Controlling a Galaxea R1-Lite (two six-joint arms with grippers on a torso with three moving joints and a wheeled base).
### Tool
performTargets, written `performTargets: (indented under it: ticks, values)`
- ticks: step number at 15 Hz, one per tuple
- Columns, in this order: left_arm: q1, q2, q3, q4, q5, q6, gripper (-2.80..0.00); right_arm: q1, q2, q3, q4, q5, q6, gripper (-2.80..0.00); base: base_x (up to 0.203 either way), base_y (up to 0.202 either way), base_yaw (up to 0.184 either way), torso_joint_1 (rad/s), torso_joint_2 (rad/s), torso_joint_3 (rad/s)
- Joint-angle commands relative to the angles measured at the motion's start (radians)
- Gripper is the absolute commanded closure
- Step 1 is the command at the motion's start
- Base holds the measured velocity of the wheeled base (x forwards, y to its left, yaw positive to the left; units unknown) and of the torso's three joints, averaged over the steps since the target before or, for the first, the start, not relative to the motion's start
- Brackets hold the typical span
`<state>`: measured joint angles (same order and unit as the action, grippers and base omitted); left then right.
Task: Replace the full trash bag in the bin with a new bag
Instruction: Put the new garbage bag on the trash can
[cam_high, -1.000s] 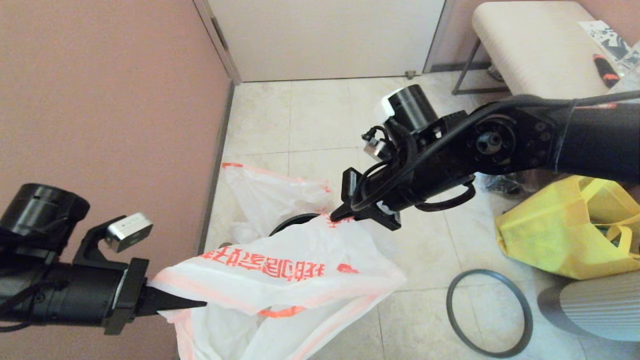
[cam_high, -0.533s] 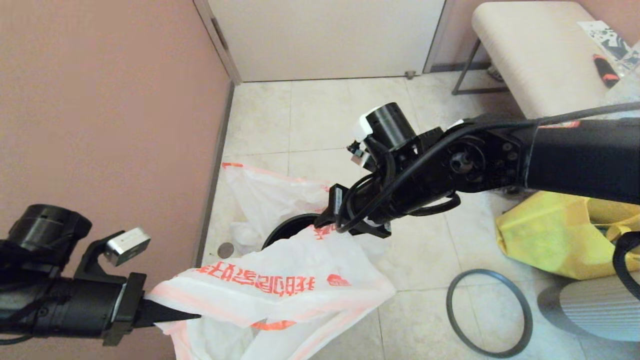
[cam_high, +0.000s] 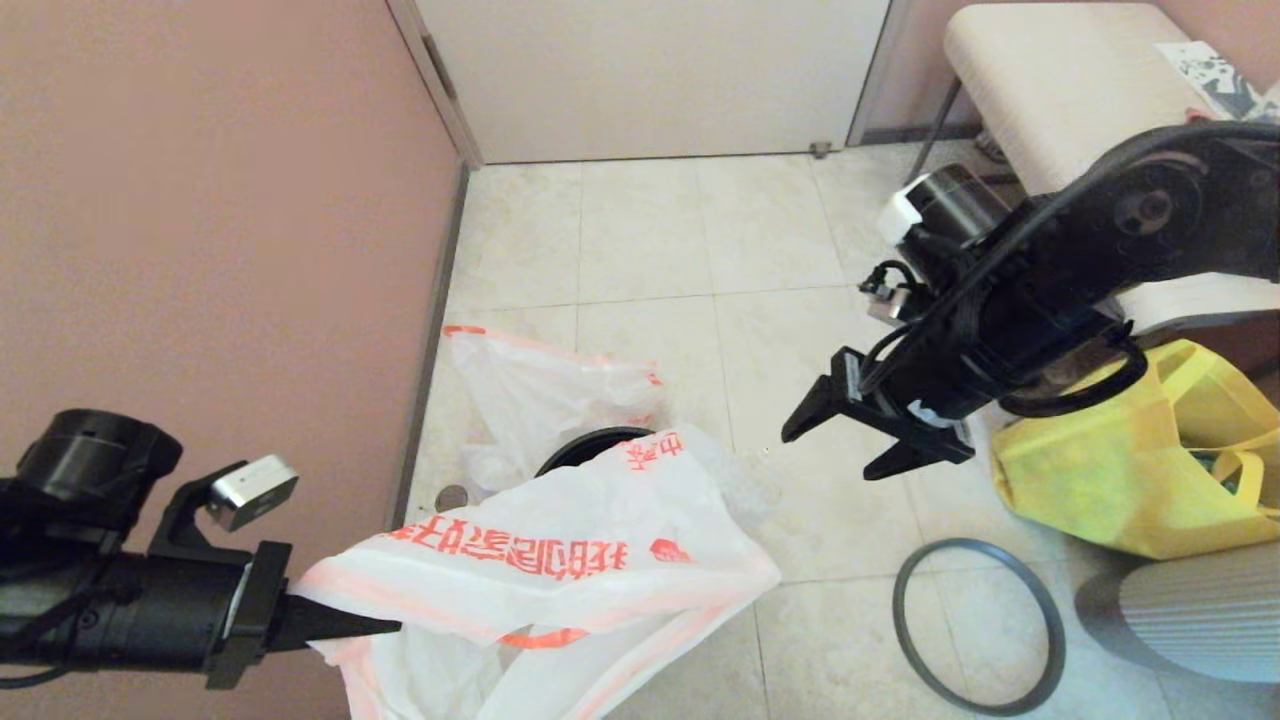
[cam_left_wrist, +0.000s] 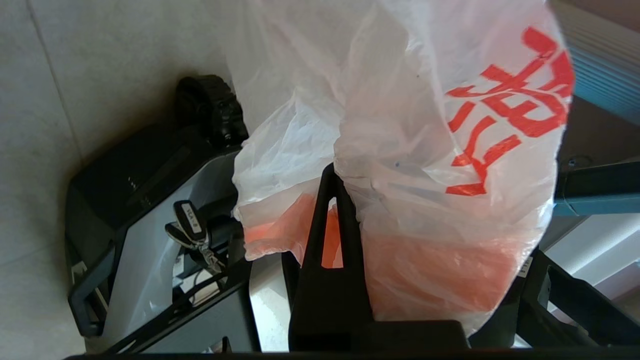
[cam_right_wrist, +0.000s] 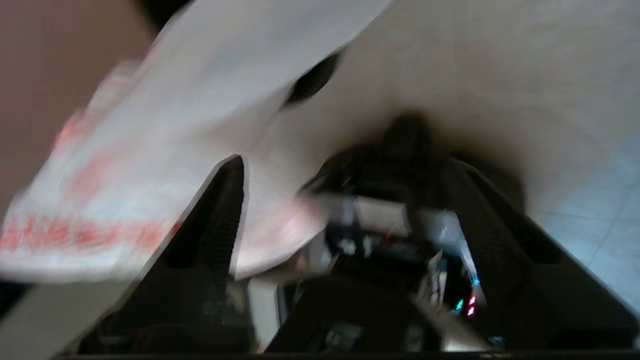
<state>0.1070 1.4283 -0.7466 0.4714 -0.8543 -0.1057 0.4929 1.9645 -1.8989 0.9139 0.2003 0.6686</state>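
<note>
- While the left pincer (cam_high: 375, 627) is clamped on the orange-edged rim of the new bag (cam_high: 560, 570), the bag hangs from it above the tiled floor (cam_high: 640, 240), its row of big red characters facing up toward the head camera.
- In the left wrist view the same bag (cam_left_wrist: 400, 150) is bunched over the closed black fingers (cam_left_wrist: 330, 235), with orange plastic showing through the slot between them.
- The right pincer (cam_high: 835, 440) is up in the air to the right of the new bag, fingers spread apart and holding nothing; it is clear of the plastic.
- The bin (cam_high: 590, 447) stands on the floor close to the pink wall (cam_high: 200, 250), only an arc of its dark mouth showing behind the upper edge of the new bag.
- The full trash bag (cam_high: 530, 395) lies on the floor just behind the bin, beside the wall.
- A thin grey hoop (cam_high: 980, 625) lies flat on the tiles to the right, well apart from the bin.
- A yellow fabric tote (cam_high: 1120, 470) sits on the floor under the right arm, near a pale bench (cam_high: 1060, 90).
</note>
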Motion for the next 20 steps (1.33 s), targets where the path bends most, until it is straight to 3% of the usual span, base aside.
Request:
performTargets:
  ticks: [1,5,8,13,20]
  values:
    - [0.000,-0.005,0.000,0.003,-0.006,-0.002,0.00,-0.072,0.071,0.054,-0.074,0.004,-0.025,0.00,0.000,0.000,0.000,0.000,0.00,0.000]
    - [0.022,-0.047,0.004,0.012,-0.050,-0.003,0.00,-0.076,0.218,0.076,-0.211,-0.001,-0.072,0.00,0.000,0.000,0.000,0.000,0.00,0.000]
    - [0.026,-0.148,0.041,0.037,-0.048,-0.002,0.00,-0.067,0.277,0.071,-0.218,-0.002,-0.076,0.00,0.000,0.000,0.000,0.000,0.00,0.000]
    - [0.028,-0.138,0.043,0.033,-0.051,0.000,0.00,-0.055,0.346,0.016,-0.236,-0.013,-0.074,0.00,0.000,0.000,0.000,0.000,0.00,0.000]
    - [0.034,-0.135,0.042,0.030,-0.055,0.000,0.00,0.171,0.381,-0.042,-0.206,-0.033,-0.008,0.00,0.000,0.000,0.000,0.000,0.00,0.000]
